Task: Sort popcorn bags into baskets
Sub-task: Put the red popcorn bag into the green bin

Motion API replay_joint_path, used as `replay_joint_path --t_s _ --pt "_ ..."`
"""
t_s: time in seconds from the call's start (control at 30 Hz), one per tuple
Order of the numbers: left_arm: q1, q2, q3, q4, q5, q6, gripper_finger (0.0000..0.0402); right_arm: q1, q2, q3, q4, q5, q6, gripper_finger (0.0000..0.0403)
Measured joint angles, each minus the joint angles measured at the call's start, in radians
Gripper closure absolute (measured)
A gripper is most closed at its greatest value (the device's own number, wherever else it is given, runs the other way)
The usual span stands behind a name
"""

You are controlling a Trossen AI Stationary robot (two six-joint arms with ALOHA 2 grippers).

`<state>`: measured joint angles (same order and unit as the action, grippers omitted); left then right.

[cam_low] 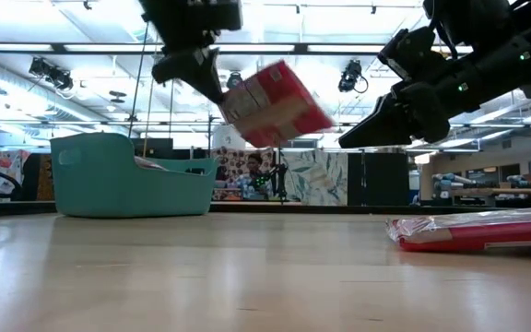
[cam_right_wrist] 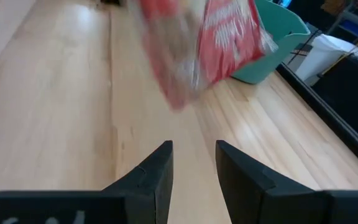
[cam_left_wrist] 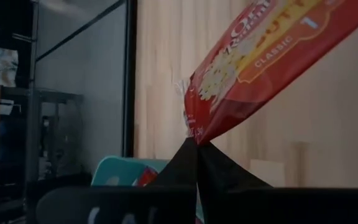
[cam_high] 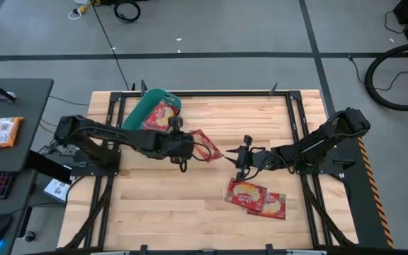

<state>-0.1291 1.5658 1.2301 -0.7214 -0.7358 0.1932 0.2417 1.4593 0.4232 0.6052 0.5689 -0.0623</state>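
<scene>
My left gripper (cam_high: 184,150) pinches a popcorn bag (cam_high: 205,145) by its crimped edge, light and floppy, dangling; right gripper (cam_high: 235,157) hangs empty, fingers apart.

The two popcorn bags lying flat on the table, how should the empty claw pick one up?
Probably from straight above, pinching a thin outer edge. The two popcorn bags lie flat and overlapping on the table, so the top one's free edge looks easiest. The open right claw hovers nearby; the left claw already holds another bag.
</scene>
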Motion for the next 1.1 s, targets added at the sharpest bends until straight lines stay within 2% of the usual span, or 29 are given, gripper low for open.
replay_joint_path --t_s 0.23,0.4,0.73,0.93,1.1 --pt "-0.001 -0.047 0.0 -0.091 -0.043 -0.031 0.0401 0.006 0.0 0.0 -0.005 0.07 -0.009 0.0277" --pt "0.009 -0.071 0.0 -0.193 -0.106 -0.084 0.0401 0.014 0.0 0.0 0.006 0.073 -0.019 0.0277" --pt "0.109 -0.103 0.009 -0.538 -0.036 -0.459 0.0401 0.014 0.0 0.001 0.008 0.059 -0.019 0.0277" --pt "0.145 -0.102 0.056 -0.685 -0.03 -0.592 0.0401 0.014 0.0 0.001 0.008 0.059 -0.019 0.0277" --pt "0.23 -0.102 0.079 -0.839 0.021 -0.741 0.0401 0.014 0.0 0.001 0.008 0.059 -0.02 0.0277"
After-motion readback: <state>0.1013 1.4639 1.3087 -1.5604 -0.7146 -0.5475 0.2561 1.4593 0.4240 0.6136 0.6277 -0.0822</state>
